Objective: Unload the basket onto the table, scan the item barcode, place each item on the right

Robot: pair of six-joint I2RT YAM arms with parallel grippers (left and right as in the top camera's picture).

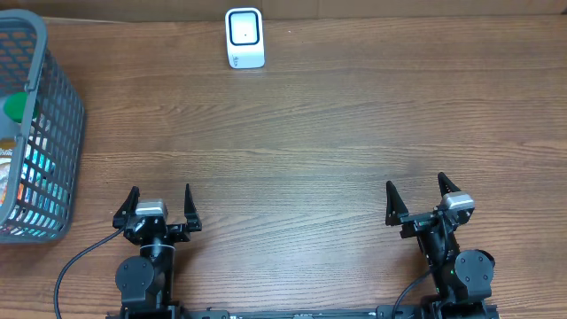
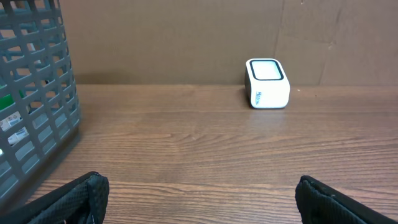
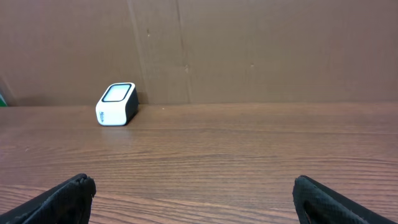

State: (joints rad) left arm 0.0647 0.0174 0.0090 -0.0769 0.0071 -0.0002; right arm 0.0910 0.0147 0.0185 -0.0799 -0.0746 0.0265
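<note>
Scanner (image 1: 244, 37) at table's far edge; basket (image 1: 64, 133) left, holding items (image 1: 16, 106).

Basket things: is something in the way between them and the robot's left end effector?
Yes. The gray basket's mesh wall stands between the open left end effector and the items inside it, so they look reachable only from above. Nothing visible lies on the table between the basket and the white scanner.
</note>
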